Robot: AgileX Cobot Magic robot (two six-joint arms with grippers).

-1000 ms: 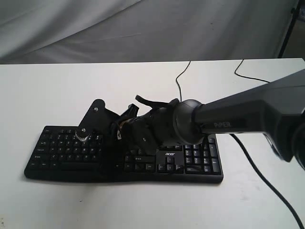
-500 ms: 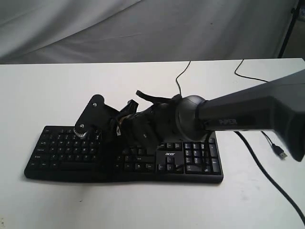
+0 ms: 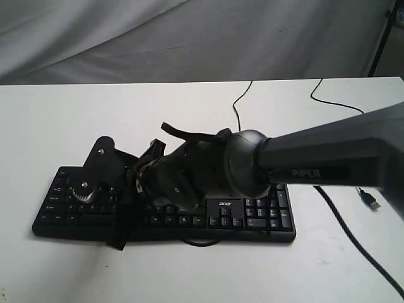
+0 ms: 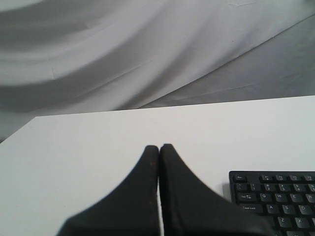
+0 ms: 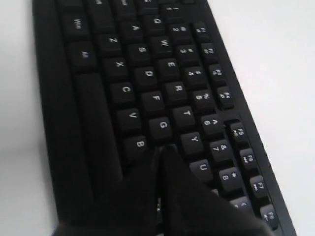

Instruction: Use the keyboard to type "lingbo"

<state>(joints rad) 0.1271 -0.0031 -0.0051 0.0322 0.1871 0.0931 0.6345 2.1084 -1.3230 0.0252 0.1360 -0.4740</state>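
The wide black keyboard (image 3: pixel 252 214) lies across the white table, with its acer logo near the number pad. My right arm (image 3: pixel 303 161) reaches over it from the right and covers the middle keys. My right gripper (image 5: pixel 162 148) is shut with nothing in it. Its tips sit low over the letter keys (image 5: pixel 162 125), between B, G, Y and U, and I cannot tell if they touch. My left gripper (image 4: pixel 158 146) is shut and empty. It is held high and level, away from the keyboard's Esc corner (image 4: pixel 275 196). The exterior view does not show it.
The keyboard's thin cable (image 3: pixel 237 104) runs back over the far table edge. A second black cable (image 3: pixel 353 243) crosses the right side, and a loose USB plug (image 3: pixel 369 201) lies beside it. Grey cloth (image 3: pixel 189 38) hangs behind the table. A dark stand leg (image 3: pixel 382 38) rises at the far right.
My right arm has swung left along the keyboard and risen a little over the letter keys. The keyboard has not shifted.
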